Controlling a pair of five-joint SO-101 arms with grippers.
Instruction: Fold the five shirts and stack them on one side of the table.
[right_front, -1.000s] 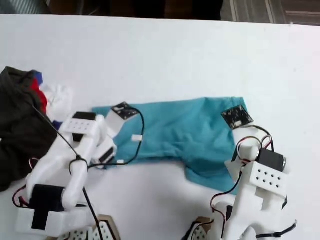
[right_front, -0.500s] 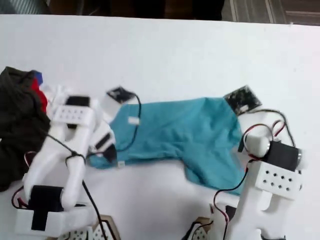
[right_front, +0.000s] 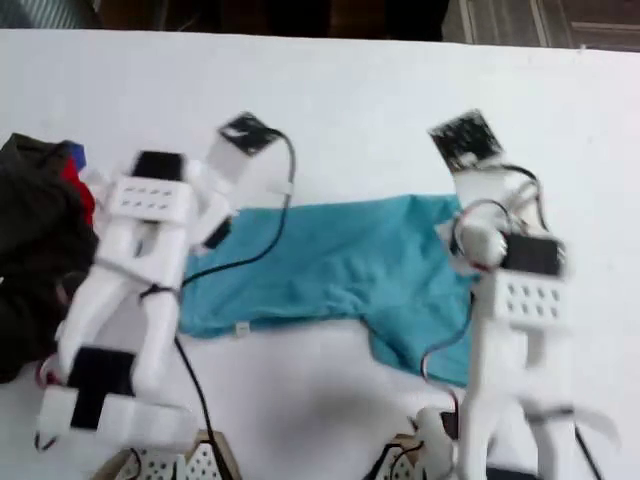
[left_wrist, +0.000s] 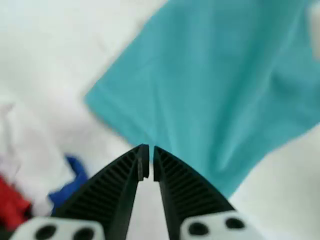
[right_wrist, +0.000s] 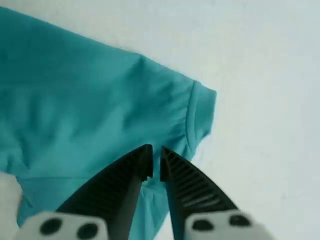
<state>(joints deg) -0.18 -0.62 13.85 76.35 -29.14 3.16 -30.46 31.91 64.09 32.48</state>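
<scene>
A small white tag (right_front: 240, 328) sits at the near hem of the teal shirt (right_front: 340, 265); any print on it is too small to read. The left gripper (left_wrist: 148, 162) hangs over the shirt's left edge, its black ribbed jaws drawn together to a thin slit, and it seems to grip nothing, though its tips overlap the cloth in the left wrist view. The right gripper (right_wrist: 155, 162) hangs over the shirt's right end, just beside the sleeve cuff, its jaws likewise closed to a narrow slit with no cloth between them. The shirt lies spread flat across the white table (right_front: 350, 110), wrinkled, with a flap trailing toward the arms at its right end. Left of the shirt, apart from it, lies a pile (right_front: 35, 250) of dark, red, white and blue cloth. Beyond the shirt, past the table's far edge, runs a dark strip of room (right_front: 300, 15).
</scene>
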